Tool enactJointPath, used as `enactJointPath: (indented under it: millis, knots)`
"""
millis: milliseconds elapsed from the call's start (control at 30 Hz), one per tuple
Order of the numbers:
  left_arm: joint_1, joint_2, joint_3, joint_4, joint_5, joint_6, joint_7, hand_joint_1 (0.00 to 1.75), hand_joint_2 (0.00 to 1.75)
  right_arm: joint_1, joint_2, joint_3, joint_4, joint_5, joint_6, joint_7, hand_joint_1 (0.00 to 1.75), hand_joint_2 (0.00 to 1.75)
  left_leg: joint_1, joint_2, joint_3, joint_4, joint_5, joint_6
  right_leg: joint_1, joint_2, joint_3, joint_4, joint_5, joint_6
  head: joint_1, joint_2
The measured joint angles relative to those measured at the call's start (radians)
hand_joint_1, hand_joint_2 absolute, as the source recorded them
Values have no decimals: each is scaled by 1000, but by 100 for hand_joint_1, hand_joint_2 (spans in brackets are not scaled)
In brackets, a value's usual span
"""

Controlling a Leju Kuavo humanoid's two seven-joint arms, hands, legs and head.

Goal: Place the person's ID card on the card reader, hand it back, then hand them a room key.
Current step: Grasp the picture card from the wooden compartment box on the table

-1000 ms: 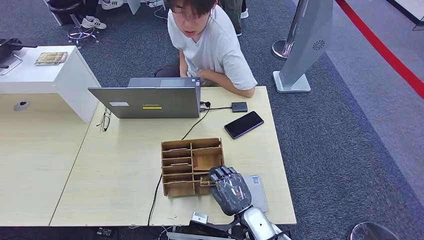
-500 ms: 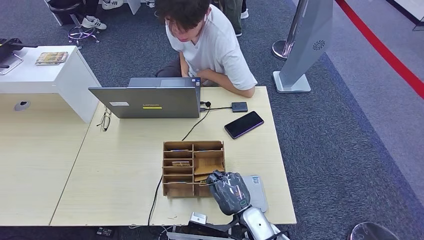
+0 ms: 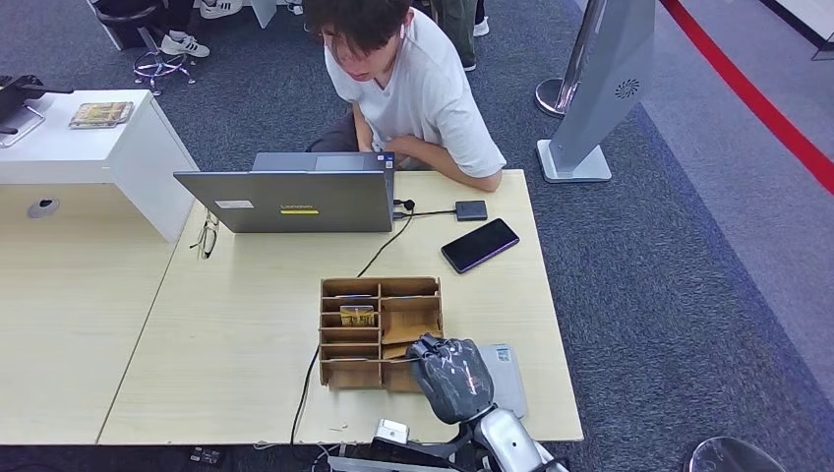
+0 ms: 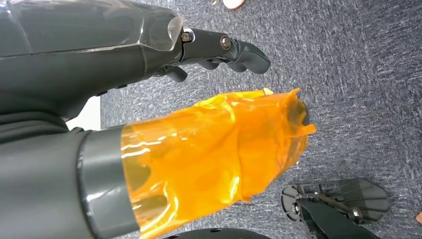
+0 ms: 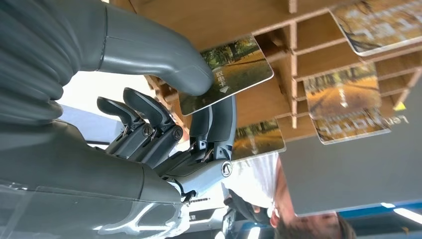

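My right hand [image 3: 450,379] is at the near right corner of the wooden card rack [image 3: 380,295] on the table. In the right wrist view its thumb [image 5: 149,55] and a finger [image 5: 219,119] pinch a room key card [image 5: 226,72] printed with an autumn scene, just outside the rack's slots. More key cards [image 5: 343,99] lie in the other compartments. A flat grey card reader [image 3: 506,379] lies beside the hand, partly under it. The person [image 3: 423,88] in a white shirt sits across the table. My left hand [image 4: 164,74] hangs over carpet, holding nothing, its thumb wrapped in orange film [image 4: 214,154].
An open grey laptop [image 3: 295,197] stands at the far side, its cable running past the rack. A dark phone [image 3: 479,244] and a small black box [image 3: 471,209] lie at the far right. Glasses [image 3: 206,236] lie left of the laptop. A white counter [image 3: 89,143] stands at the left.
The rack has shifted a little and squared up. My right hand has drawn back slightly from the slots with the card. A card now stands out in the rack's left column. The person's head has turned.
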Motion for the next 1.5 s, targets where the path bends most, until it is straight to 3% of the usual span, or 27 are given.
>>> enactJointPath:
  millis: [800, 1500]
  knots:
    - [0, 0, -10, 0, 33, 3, -8, 0, 0, 63, 2, -50, -327, -44, 0, -175, 175, 175, 0, 0, 0, 0, 0, 0, 0, 0, 0, 0, 0, 0, 0, 0]
    - [-11, -1, -55, 0, -9, -7, -19, 0, 0, -89, 15, 18, -317, -92, 10, -110, 175, 175, 0, 0, 0, 0, 0, 0, 0, 0, 0, 0, 0, 0, 0, 0]
